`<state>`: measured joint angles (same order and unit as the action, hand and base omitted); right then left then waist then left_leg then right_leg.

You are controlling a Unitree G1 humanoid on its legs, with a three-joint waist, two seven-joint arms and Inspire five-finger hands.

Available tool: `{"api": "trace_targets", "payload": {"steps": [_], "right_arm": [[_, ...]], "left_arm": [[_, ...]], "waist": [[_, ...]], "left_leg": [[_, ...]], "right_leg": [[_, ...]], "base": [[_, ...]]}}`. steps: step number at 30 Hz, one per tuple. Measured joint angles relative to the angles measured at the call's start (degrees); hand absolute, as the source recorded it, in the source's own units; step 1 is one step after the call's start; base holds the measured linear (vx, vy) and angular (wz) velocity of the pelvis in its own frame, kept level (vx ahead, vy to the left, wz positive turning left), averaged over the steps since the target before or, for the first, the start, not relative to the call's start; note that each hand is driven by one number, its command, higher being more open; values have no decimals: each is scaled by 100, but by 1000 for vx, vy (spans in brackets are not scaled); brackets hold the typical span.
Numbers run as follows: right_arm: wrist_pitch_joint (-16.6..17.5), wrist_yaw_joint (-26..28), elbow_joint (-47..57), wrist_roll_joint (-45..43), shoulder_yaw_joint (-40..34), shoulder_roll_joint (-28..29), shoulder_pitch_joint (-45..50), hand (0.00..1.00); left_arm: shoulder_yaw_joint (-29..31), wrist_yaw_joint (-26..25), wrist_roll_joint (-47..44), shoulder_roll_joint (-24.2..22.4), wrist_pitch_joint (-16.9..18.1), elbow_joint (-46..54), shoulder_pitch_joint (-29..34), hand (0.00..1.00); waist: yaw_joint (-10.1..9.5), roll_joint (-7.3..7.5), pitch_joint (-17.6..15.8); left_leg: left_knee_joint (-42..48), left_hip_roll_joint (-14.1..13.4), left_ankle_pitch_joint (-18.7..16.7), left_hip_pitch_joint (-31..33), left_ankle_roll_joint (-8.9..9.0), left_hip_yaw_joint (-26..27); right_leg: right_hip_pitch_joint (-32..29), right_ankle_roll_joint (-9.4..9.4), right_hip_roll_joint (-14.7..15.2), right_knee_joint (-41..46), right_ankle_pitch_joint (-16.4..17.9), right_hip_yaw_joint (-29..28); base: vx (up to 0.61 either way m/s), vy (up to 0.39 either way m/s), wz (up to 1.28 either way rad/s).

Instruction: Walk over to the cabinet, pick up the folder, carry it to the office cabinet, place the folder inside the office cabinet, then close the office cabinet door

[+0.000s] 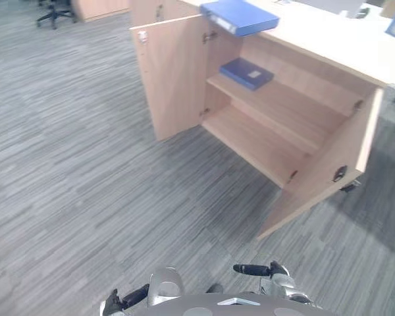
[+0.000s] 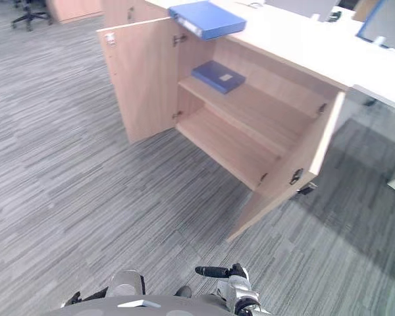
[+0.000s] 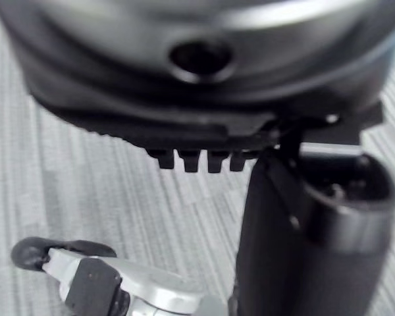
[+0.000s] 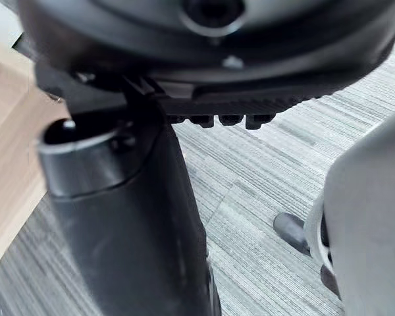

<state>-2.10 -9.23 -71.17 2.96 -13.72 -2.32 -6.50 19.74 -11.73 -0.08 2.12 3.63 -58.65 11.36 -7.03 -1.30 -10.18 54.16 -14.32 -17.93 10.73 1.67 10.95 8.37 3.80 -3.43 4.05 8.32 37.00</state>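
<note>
Floor: grey striped carpet [image 1: 85, 184] runs across the room, right up to the cabinet's foot.
Room: a black office chair [image 1: 54, 13] stands at the far left, well apart from the cabinet.
Table: a long pale table [image 1: 329, 36] forms the top over the cabinet.
Cabinet: a light wood office cabinet [image 1: 184, 13] with both doors swung wide. The left-hand door [image 1: 174, 79] stands square to the front. The right-hand door [image 1: 329, 178] angles out over the carpet, with a dark fitting [image 1: 340, 174] on its inner face.
Blue folder: the blue folder [image 1: 240, 16] lies flat on the table at its front edge, above the left end of the open compartment.
Shelf: the single shelf [image 1: 283, 105] carries a dark blue folder [image 1: 247, 72], lying flat at its left end.
Bottom board: bare wood [image 1: 257, 141].
Left hand: the left hand [image 1: 133, 296] hangs low over the carpet. Its fingers [image 3: 191, 160] lie straight in a row, apart from the thumb, and hold nothing.
Right hand: the right hand [image 1: 253, 269] is also low over the carpet, near the right-hand door's outer corner. Its fingers [image 4: 227, 120] are straight, apart from the thumb, and empty.
</note>
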Motion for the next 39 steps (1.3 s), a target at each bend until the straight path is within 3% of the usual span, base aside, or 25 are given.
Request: {"api": "trace_targets", "payload": {"steps": [3, 4, 8, 10, 11, 12, 13, 16, 18, 19, 20, 22, 23, 24, 26, 28, 29, 30, 31, 33, 34, 36, 37, 38, 39], "right_arm": [[-28, -29, -51, 0, -3, -73, 7, 100], [-27, -25, -51, -1, -5, -109, 10, 100], [-28, -25, -52, -4, 0, -141, 91, 100], [-26, -25, -60, -2, -8, -165, 135, 100], [-25, -24, -60, 0, -7, -197, 160, 100], [-35, 8, -75, 5, 0, -39, 171, 100], [-42, 56, -79, 3, -30, 126, 115, 100], [-32, 145, -34, 10, -156, 203, 97, 100], [-38, 146, -9, 9, -325, 203, 131, 100], [-41, 146, 11, 8, -528, 129, 150, 100], [-45, 145, 13, 7, -649, 36, 161, 100], [-13, 145, 204, 12, -737, -87, 212, 100], [15, 146, 289, 11, -824, -159, 286, 100], [22, 144, 338, 7, -825, -167, 312, 100], [36, 145, 332, 8, -825, -168, 349, 100], [57, 146, 321, 13, -830, -164, 347, 100], [90, 152, 327, 10, -831, -153, 314, 100], [129, 155, 341, 12, -831, -110, 302, 100], [143, 151, 396, 12, -827, -9, 277, 100], [147, 148, 600, 9, -795, 146, 236, 100], [146, 143, 653, 4, -745, 220, 282, 100], [124, 141, 695, -2, -679, 301, 389, 100], [98, 158, 700, -4, -704, 279, 469, 100], [37, 146, 739, -2, -762, 209, 487, 100], [25, 141, 782, -1, -783, 208, 496, 100]], "left_arm": [[-90, -26, -2, 4, -1, 80, -12, 100], [-93, -33, 4, 9, -3, 79, -15, 100], [-75, -81, -21, 13, -4, 53, 5, 100], [-68, -116, -71, -17, -1, 3, 32, 100], [-67, -130, -144, -40, -9, -72, 21, 100], [-64, -156, -177, 13, -12, -134, -2, 100], [-58, -199, -178, 94, -3, -133, -3, 100], [96, -131, -175, 107, -9, -156, -15, 100], [133, -97, -165, 114, -13, -162, -4, 100], [136, -74, -162, 90, -25, -187, 9, 100], [133, -69, -161, 51, -32, -191, 51, 100], [131, -65, -162, -19, -29, -203, 117, 100], [135, -60, -161, 3, -22, -204, 175, 100], [138, -57, -160, 19, -20, -205, 188, 100], [207, -31, -159, 11, -11, -205, 231, 100], [206, 44, -149, -61, -17, -263, 289, 100], [201, 82, -142, -114, -31, -307, 272, 100], [182, 92, -129, -129, -33, -341, 260, 100], [175, 110, -124, -108, -34, -352, 252, 100], [178, 117, -125, -37, -50, -346, 214, 100], [184, 121, -129, -7, -74, -291, 214, 100], [243, 138, -126, 27, -96, -109, 232, 100], [325, 148, -112, -8, -112, -91, 211, 100], [379, 146, -99, -127, -130, -79, 163, 100], [385, 141, -95, -154, -136, -50, 158, 100]], "waist": [[-18, 126, -77], [-3, 142, -77], [27, 172, -107], [17, 78, -98], [19, -11, -102], [-60, 179, -196], [-71, 412, -156], [-78, 418, -77], [-91, 455, -6], [-84, 479, 60], [-75, 400, 84], [-36, 332, 109], [97, 278, 102], [129, 217, 83], [105, 193, 99], [86, 93, 100], [91, -10, 40], [98, -48, 23], [84, -6, 2], [71, 161, -112], [74, 264, -167], [66, 458, -175], [48, 523, -203], [-1, 358, -172], [0, 324, -172]], "left_leg": [[-1753, 319, -10, 89, 96, -533], [-2494, 445, 119, 75, 173, -828], [-3897, 598, 652, 74, 275, -1684], [-4558, 564, 1084, -35, 488, -2206], [-4574, 571, 1669, -140, 828, -2156], [-4370, 833, 1963, -239, 798, -1903], [-4172, 1025, 1748, -208, 682, -1733], [-3384, 1372, 1113, -128, 404, -1544], [-3208, 1623, 914, -112, 229, -1501], [-3123, 1868, 787, -166, 71, -1376], [-3220, 2077, 764, -302, -33, -1243], [-3528, 2305, 824, -639, -245, -1094], [-3714, 2430, 864, -1005, -474, -1081], [-3754, 2443, 845, -1136, -540, -1086], [-3888, 2441, 803, -1532, -629, -1095], [-4095, 2292, 795, -1871, -733, -1092], [-4163, 2122, 756, -2009, -796, -1105], [-4210, 2005, 692, -2051, -833, -1129], [-4345, 1961, 687, -2138, -837, -1227], [-4487, 1961, 666, -2329, -800, -1295], [-4519, 1969, 621, -2471, -718, -1364], [-4422, 2086, 468, -2548, -566, -1636], [-4296, 2073, 344, -2540, -488, -1791], [-4205, 1892, 250, -2454, -294, -1919], [-4184, 1857, 214, -2404, -233, -1959]], "right_leg": [[182, -154, 322, -16, -36, -334], [228, -281, 471, -26, -66, -427], [451, -760, 972, -8, -64, -655], [575, -1147, 1213, -4, -85, -809], [694, -1351, 1314, -26, -83, -895], [801, -1478, 1619, -84, -137, -975], [767, -1419, 1824, -117, -319, -956], [775, -1380, 2167, -104, -873, -1015], [749, -1356, 2431, -47, -896, -1080], [557, -1340, 2813, 328, -888, -1217], [258, -1187, 3172, 916, -891, -1402], [-77, -403, 3625, 1778, -889, -1414], [-259, 395, 3978, 2767, -948, -1224], [-304, 494, 4019, 3088, -958, -1168], [-309, 509, 3988, 3476, -991, -1023], [-224, -54, 3683, 3477, -505, -819], [-311, -410, 3250, 3467, 15, -759], [-505, -493, 2870, 3486, 300, -773], [-853, -492, 2432, 3519, 473, -883], [-1293, -508, 2021, 3561, 467, -966], [-1430, -500, 1903, 3447, 463, -900], [-1444, -711, 1872, 2675, 198, -915], [-1356, -190, 1844, 2618, 132, -796], [-1301, -166, 1687, 2499, 246, -543], [-1280, -166, 1627, 2468, 297, -480]], "base": [[193, 169, -61], [232, 248, -36], [263, 377, -24], [232, 420, -28], [325, 591, -51], [322, 548, -60], [286, 486, -64], [171, 377, -50], [142, 323, -39], [130, 380, -49], [108, 365, -55], [94, 249, -22], [124, 195, 8], [197, 196, 12], [191, 98, -7], [223, 42, -27], [190, -12, -25], [179, -41, -24], [85, -41, -12], [155, -148, 16], [273, -288, 61], [250, -245, 72], [272, -236, 69], [255, -224, 59], [285, -231, 47]]}}
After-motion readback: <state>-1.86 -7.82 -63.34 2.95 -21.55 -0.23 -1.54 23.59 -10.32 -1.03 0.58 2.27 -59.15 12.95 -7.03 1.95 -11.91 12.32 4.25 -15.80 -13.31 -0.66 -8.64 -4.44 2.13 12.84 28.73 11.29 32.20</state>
